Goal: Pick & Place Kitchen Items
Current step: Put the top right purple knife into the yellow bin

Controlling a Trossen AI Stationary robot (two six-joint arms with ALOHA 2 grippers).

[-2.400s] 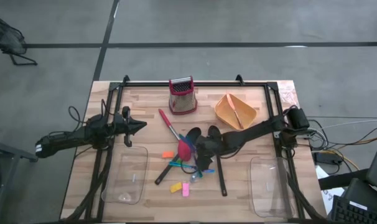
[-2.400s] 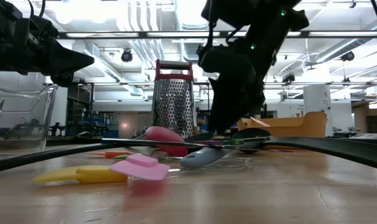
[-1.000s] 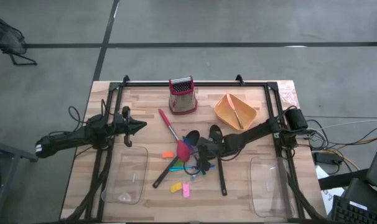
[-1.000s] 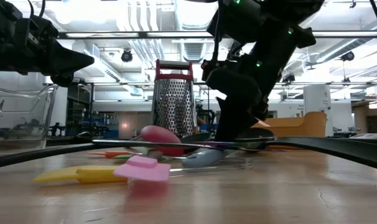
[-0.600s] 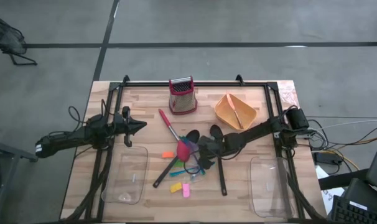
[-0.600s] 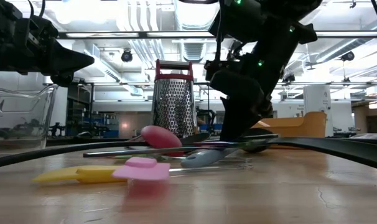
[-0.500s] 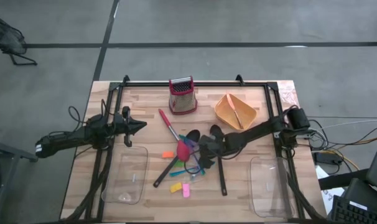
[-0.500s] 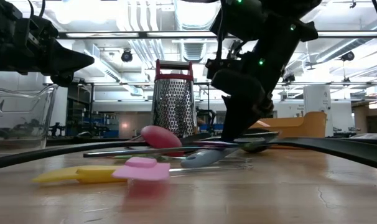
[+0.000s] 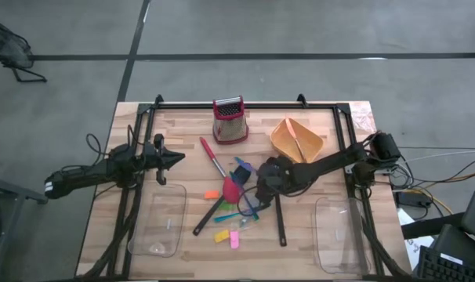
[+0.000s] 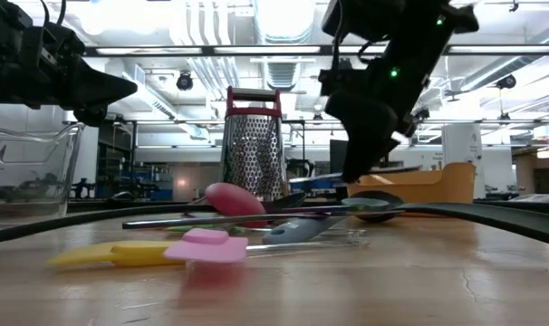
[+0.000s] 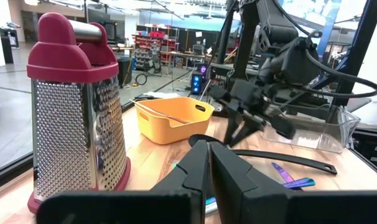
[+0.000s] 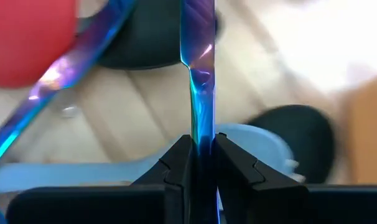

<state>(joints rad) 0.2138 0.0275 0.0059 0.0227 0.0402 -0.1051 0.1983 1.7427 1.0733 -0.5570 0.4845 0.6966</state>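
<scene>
In the centre of the high view the right gripper (image 9: 262,178) pinches a thin blue stick (image 12: 199,74) edge-on, probably so it lifts clear of the utensil pile. At middle left, the left gripper (image 9: 177,158) waits pressed together.

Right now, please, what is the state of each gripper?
Left gripper: shut, holding nothing, at the table's left side.
Right gripper: shut on the thin blue stick.

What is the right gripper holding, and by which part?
The right gripper is shut on a thin blue stick, pinching its narrow shaft edge-on between the fingertips; how far along the shaft cannot be told. The left gripper is shut and holds nothing.
</scene>
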